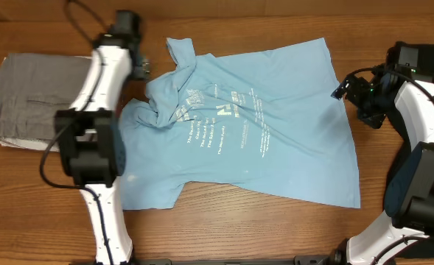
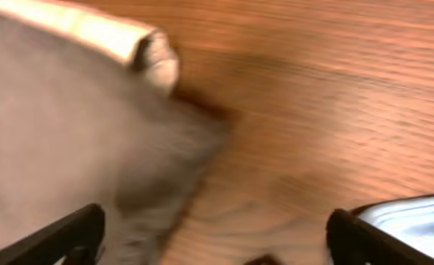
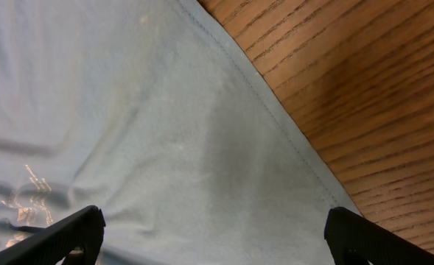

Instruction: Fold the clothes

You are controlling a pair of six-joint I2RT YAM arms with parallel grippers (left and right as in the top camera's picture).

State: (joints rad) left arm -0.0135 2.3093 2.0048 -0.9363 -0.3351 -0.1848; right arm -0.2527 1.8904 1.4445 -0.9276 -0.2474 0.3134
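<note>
The clothes are one light blue T-shirt (image 1: 275, 140), spread on the wooden table with its small white lettering facing up. Its upper left part near the collar is bunched and wrinkled. My left gripper (image 1: 138, 66) is open just off the shirt's upper left edge. In the left wrist view the left gripper (image 2: 217, 250) hangs over the grey garment's edge and the wood beside it, with only a corner of the T-shirt (image 2: 415, 221) beside one finger. My right gripper (image 1: 342, 90) is open over the shirt's right edge. In the right wrist view the right gripper (image 3: 217, 246) straddles flat T-shirt (image 3: 128, 125) cloth near the hem, gripping nothing.
A folded grey garment (image 1: 32, 99) lies at the table's left side, on top of something white; the grey garment (image 2: 47, 140) also fills the left of the left wrist view. Bare wooden table (image 1: 239, 228) shows along the front edge and behind the shirt.
</note>
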